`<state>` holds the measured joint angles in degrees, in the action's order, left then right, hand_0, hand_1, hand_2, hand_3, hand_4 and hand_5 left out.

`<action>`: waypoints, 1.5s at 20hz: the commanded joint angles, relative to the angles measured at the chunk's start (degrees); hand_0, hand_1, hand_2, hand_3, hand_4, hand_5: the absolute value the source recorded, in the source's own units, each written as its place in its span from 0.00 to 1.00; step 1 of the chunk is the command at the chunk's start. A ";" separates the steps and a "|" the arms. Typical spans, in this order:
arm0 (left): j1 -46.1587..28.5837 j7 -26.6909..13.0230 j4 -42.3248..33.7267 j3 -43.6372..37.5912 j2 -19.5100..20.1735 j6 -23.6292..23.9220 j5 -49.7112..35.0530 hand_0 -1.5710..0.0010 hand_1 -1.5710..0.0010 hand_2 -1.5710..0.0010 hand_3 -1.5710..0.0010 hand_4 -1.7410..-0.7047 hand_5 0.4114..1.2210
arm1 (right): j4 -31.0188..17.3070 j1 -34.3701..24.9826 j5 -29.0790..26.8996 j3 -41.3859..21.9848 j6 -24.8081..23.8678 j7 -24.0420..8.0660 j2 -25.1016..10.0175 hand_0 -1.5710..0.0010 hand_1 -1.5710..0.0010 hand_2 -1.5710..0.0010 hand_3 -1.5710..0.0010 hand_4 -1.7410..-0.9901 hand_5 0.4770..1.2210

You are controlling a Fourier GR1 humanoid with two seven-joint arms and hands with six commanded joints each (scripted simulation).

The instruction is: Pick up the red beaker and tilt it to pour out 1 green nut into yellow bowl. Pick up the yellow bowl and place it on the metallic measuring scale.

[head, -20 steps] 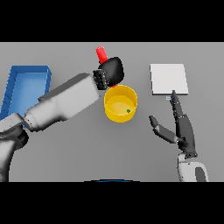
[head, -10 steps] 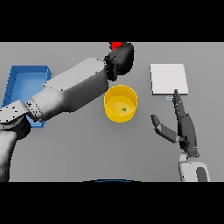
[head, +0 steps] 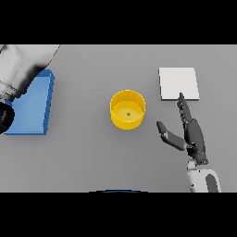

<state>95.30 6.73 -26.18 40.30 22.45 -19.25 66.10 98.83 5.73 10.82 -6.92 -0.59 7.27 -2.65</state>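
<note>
The yellow bowl (head: pixel 121 122) stands at the middle of the table with one small green nut (head: pixel 128 113) on its floor. The pale square measuring scale (head: pixel 178 83) lies to its right, farther back. My right hand (head: pixel 193 135) rests open on the table right of the bowl, its fingers pointing at the scale's near edge and its thumb spread toward the bowl. Of my left side only the white and grey arm (head: pixel 21 65) shows, at the upper left. The left hand and the red beaker are out of the picture.
A blue tray (head: pixel 32 104) lies at the left edge, partly covered by my left arm.
My left arm has swung away from above the bowl to the far left, taking the hand and the red beaker out of the picture. The right hand and bowl have not moved.
</note>
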 commanded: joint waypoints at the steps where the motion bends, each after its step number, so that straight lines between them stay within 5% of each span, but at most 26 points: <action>1: 0.22 -1.06 1.76 -4.40 1.47 -0.31 -3.56 0.00 0.00 0.00 0.04 0.01 1.00 | -0.36 0.03 0.41 -0.19 0.09 0.25 -0.23 1.00 1.00 1.00 1.00 0.85 0.13; 8: -9.82 -7.70 9.63 -29.34 11.56 5.14 -26.77 0.00 0.00 0.00 0.01 0.00 1.00 | -1.75 -1.81 1.00 0.07 -0.36 -0.72 -0.89 1.00 1.00 1.00 1.00 0.82 0.17; 10: -15.75 -13.24 8.57 -32.09 12.16 8.68 -30.45 0.00 0.00 0.00 0.01 0.00 1.00 | -1.86 -1.07 1.38 -0.46 0.05 1.25 -1.10 1.00 1.00 1.00 1.00 0.81 0.19; 16: -31.64 -25.08 -2.00 -40.19 12.06 17.32 -41.76 0.00 0.00 0.00 0.00 0.00 1.00 | -2.20 -1.51 0.15 0.02 1.41 1.03 -2.15 1.00 1.00 1.00 1.00 0.81 0.24; 23: -55.81 -31.24 -25.17 -42.12 8.75 22.92 -49.62 0.00 0.00 0.00 0.00 0.00 1.00 | -1.83 -0.79 1.48 -0.54 0.82 1.39 -2.22 1.00 1.00 1.00 1.00 0.77 0.27; 29: -64.43 -36.63 -34.72 -42.52 6.63 25.02 -51.83 0.00 0.00 0.00 0.00 0.00 0.63 | -2.04 -0.35 0.94 -0.63 1.15 1.69 -1.83 1.00 1.00 1.00 1.00 0.78 0.26; 30: -65.22 -38.32 -36.62 -42.38 6.50 24.60 -52.19 0.00 0.00 0.00 0.00 0.08 0.56 | -1.91 -0.64 0.59 -0.25 1.38 1.67 -2.30 1.00 1.00 1.00 1.00 0.78 0.26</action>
<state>30.07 -31.50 -62.79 -2.07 28.94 5.33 13.91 96.93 5.08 11.40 -7.14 0.77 8.95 -4.97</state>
